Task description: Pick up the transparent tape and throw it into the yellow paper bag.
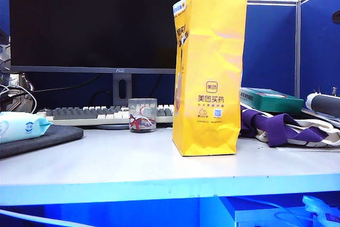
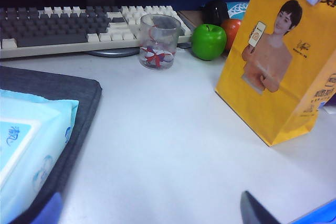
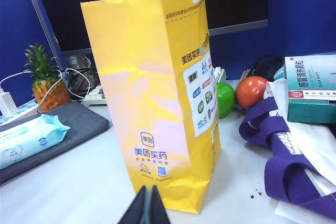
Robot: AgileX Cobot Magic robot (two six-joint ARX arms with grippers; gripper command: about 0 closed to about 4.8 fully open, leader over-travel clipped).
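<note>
The yellow paper bag (image 1: pixel 208 73) stands upright on the white desk, right of centre; it also shows in the left wrist view (image 2: pixel 283 61) and the right wrist view (image 3: pixel 157 98). The transparent tape shows in no view. My left gripper (image 2: pixel 149 211) is held well above bare desk in front of the glass cup, open wide with nothing between its fingertips (image 2: pixel 252 208). My right gripper (image 3: pixel 149 200) is shut and empty, well above the desk and well short of the bag. A bit of each gripper appears at the left and right edges of the exterior view.
A clear glass cup with red marks (image 1: pixel 142 115) stands before the keyboard (image 1: pixel 106 114) and monitor (image 1: pixel 111 19). A wet-wipe pack (image 1: pixel 21 126) lies on a dark pad at the left. A green apple (image 2: pixel 208 41), an orange fruit (image 3: pixel 252 92), a purple-and-white bag (image 1: pixel 287 126), boxes and a pineapple (image 3: pixel 47 80) surround the bag.
</note>
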